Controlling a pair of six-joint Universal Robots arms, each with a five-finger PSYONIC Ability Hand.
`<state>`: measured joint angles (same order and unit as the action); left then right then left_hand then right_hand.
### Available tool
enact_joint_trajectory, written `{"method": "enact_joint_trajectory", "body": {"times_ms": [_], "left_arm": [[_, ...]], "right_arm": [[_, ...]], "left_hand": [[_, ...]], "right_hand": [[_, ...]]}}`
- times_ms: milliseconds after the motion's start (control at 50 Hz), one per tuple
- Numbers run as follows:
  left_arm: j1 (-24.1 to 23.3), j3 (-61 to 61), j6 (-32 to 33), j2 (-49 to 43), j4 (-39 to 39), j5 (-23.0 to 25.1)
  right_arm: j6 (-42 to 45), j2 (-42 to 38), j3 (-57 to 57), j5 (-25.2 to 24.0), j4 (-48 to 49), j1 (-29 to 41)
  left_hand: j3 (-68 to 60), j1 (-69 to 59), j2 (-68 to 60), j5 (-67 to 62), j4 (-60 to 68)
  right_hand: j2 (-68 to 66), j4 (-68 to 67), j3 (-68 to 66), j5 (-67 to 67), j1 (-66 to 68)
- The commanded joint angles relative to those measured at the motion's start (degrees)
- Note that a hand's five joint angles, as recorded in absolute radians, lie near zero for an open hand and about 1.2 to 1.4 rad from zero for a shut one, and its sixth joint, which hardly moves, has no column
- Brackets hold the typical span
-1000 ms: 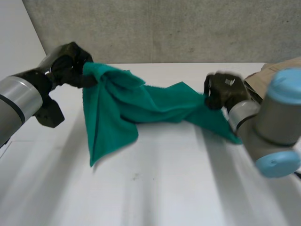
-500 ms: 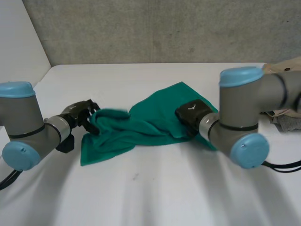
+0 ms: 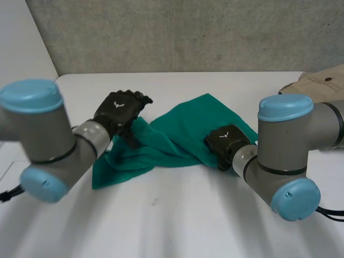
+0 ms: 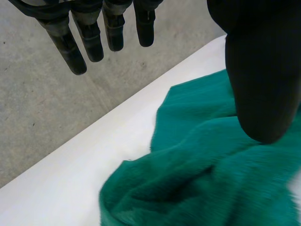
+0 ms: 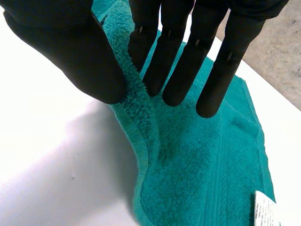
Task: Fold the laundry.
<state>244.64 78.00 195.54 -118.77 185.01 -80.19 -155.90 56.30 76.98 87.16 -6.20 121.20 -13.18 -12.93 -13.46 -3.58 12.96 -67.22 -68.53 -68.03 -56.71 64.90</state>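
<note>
A green towel [image 3: 183, 134] lies crumpled on the white table [image 3: 188, 226], bunched in folds toward its left end. My left hand [image 3: 119, 107] hovers just above that left end, open, fingers straight and thumb spread, holding nothing. In the left wrist view the towel [image 4: 211, 179] lies below the thumb [image 4: 261, 70]. My right hand [image 3: 224, 141] rests at the towel's right edge. The right wrist view shows its fingers [image 5: 178, 56] and thumb pinching a raised ridge of the towel's hem [image 5: 136, 113].
A beige garment [image 3: 317, 83] lies at the table's back right corner. A white label [image 5: 265, 209] sits on the towel past my right hand's fingertips. A grey wall [image 3: 188, 32] runs behind the table. Bare table lies in front of the towel.
The towel, held stretched in the air a second ago, has come down onto the table. My left hand has let go of its corner and risen. The right hand keeps its pinch.
</note>
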Motion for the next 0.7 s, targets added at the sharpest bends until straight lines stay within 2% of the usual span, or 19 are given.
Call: {"method": "enact_joint_trajectory", "body": {"times_ms": [20, 60, 140, 260, 420, 540, 700], "left_arm": [[1.2, -24.7, 1.1, -16.1, -17.4, 1.4], [1.5, -30.2, 2.9, -20.4, -23.6, 2.8], [1.8, -34.7, 6.7, -24.4, -29.7, 4.6], [2.2, -36.7, 8.6, -27.1, -25.8, 6.0], [2.2, -39.1, 7.5, -30.2, -22.0, 8.9], [1.9, -40.3, 7.1, -30.6, -22.2, 9.2], [2.1, -36.1, 7.1, -25.9, -22.2, 9.4]], "right_arm": [[0.5, 0.7, 1.8, -0.1, 0.9, -1.0], [0.8, 0.8, 1.8, -0.1, 1.0, -1.2], [1.7, 0.7, 1.0, -0.3, 1.3, -1.7], [3.3, -0.1, -1.0, -0.9, 1.1, -1.8], [4.4, -1.6, -3.3, -0.9, 0.9, -1.7], [4.5, -3.4, -4.4, -0.8, 0.7, -1.8], [4.6, -4.1, -4.7, -0.9, 0.4, -2.0]], "left_hand": [[-6.4, -6.7, -6.2, -6.0, 6.7], [-7.1, -7.4, -6.8, -6.7, 7.3], [-9.6, -9.9, -9.4, -9.2, 9.9], [-20.6, -20.8, -20.3, -20.2, 20.8], [-26.0, -26.2, -25.7, -25.6, 26.2], [-26.0, -26.2, -25.7, -25.6, 26.2], [-23.9, -24.2, -23.7, -23.5, 24.2]], "right_hand": [[-12.8, -11.5, -12.0, -13.3, 15.1], [-12.8, -11.5, -12.0, -13.3, 15.1], [-12.8, -11.5, -12.0, -13.3, 15.1], [-12.8, -11.5, -12.0, -13.3, 15.1], [-12.8, -11.5, -12.0, -13.3, 15.1], [-12.8, -11.5, -12.0, -13.3, 15.1], [-12.8, -11.5, -12.0, -13.3, 15.1]]}}
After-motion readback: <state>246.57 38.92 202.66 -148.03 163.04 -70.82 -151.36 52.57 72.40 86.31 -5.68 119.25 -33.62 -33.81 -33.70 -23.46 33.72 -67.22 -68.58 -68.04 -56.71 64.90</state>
